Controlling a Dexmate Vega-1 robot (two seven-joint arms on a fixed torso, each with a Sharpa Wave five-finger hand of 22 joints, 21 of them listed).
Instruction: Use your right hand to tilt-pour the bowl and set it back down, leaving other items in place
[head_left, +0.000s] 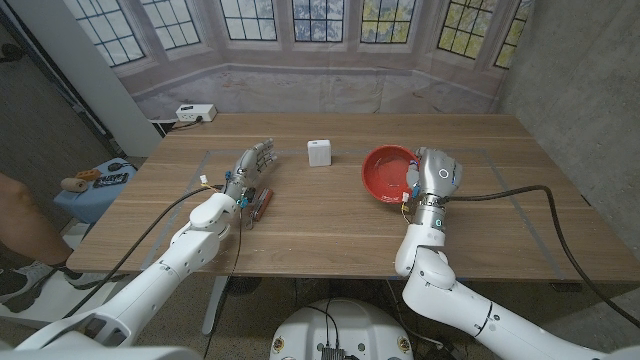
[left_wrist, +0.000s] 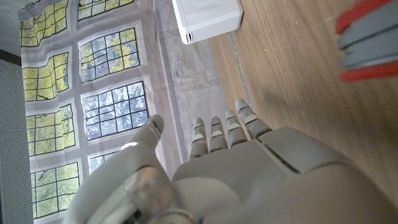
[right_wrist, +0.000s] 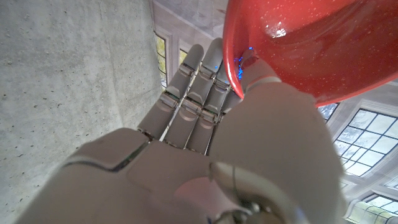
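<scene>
Bowl (head_left: 388, 172) first: red, glossy and speckled, it sits just right of the table's (head_left: 330, 225) centre, toward the far side, and my right hand (head_left: 432, 177) has it by the rim on the side nearest the right edge. In my right wrist view the thumb lies over the lip onto the inner wall while the fingers (right_wrist: 198, 87) run up behind the outer wall, so the rim is pinched between them and the hand holds the bowl. I judge it a light, stiff shell, plastic or melamine by the shine, smooth enough to slip in a thin rim pinch, so I would keep the thumb pressed well inside the lip as I tilt. What shows of its inside looks bare; whether anything lies at the bottom I cannot tell. Outward along the table, a small white box (head_left: 319, 153) stands near the middle of the far edge. My left hand (head_left: 250, 172) waits left of centre, fingers straight and together, holding nothing. Just beside it lies a small red-and-grey tool (head_left: 260, 204). A white power strip (head_left: 195, 113) sits beyond the far left corner.
</scene>
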